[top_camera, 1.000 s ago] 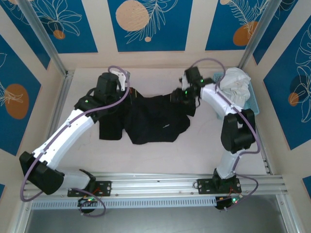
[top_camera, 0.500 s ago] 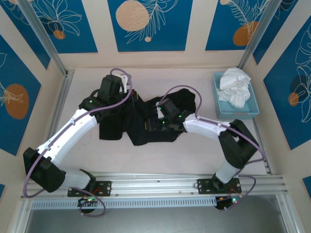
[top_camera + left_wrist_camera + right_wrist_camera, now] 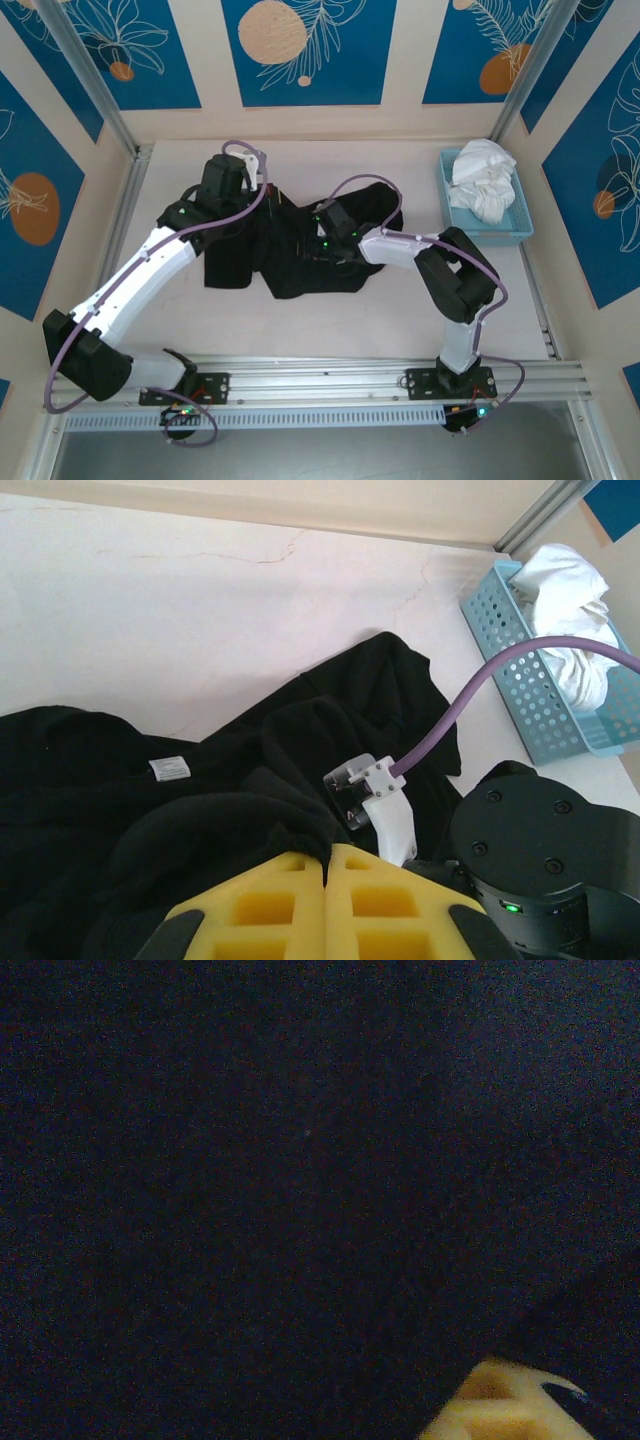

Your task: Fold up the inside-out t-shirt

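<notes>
My left arm (image 3: 150, 265) slants up and inward from its base at the near left. My left gripper (image 3: 327, 865) has its yellow pads pressed flat together, pinching a fold of the inside-out t-shirt (image 3: 120, 780). My right arm (image 3: 462, 285) folds sharply at the elbow, its white forearm running leftward to my right gripper (image 3: 315, 250); one yellow fingertip (image 3: 490, 1405) sits against dark cloth, and I cannot tell how wide those jaws stand.
</notes>
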Available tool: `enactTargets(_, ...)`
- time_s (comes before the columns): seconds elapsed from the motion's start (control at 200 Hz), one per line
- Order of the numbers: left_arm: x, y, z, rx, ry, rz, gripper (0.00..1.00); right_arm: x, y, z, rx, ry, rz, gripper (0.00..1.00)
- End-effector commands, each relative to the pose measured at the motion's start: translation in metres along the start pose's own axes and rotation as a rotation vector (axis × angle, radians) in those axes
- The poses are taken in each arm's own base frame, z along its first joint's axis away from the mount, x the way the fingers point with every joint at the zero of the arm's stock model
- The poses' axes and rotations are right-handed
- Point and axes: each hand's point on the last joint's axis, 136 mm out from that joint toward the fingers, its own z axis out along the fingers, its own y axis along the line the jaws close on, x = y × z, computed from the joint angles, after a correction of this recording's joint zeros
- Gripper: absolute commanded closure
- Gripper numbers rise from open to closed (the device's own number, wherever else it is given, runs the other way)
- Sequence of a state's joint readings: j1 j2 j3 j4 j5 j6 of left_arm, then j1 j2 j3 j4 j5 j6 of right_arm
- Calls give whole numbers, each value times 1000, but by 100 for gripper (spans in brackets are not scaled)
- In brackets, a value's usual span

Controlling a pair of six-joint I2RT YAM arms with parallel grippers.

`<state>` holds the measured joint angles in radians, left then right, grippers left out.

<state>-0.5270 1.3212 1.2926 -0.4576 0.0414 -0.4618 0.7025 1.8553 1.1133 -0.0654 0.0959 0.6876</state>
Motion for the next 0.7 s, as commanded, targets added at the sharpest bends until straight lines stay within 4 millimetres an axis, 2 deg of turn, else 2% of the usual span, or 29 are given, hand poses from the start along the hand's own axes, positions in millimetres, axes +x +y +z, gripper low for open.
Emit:
enactTargets(0.0, -8, 9, -11, -29, -41, 17, 100, -12, -9, -13, 49, -47, -15, 74)
enactTargets(0.175, -11, 22, -13, -60, -53, 4, 100, -12, -21, -33, 56, -62, -17, 93)
enactTargets(0.325, -14, 37, -15, -111, -61, -1, 100, -16, -27, -61, 62, -101, -29, 99)
enactTargets(0.55, -17, 58, -18, -172, -74, -19, 100, -33, -33, -124, 55, -196, -56, 99)
enactTargets(0.695, -15, 63, -15, -176, -71, -34, 100, -36, -40, -152, 42, -228, -40, 96)
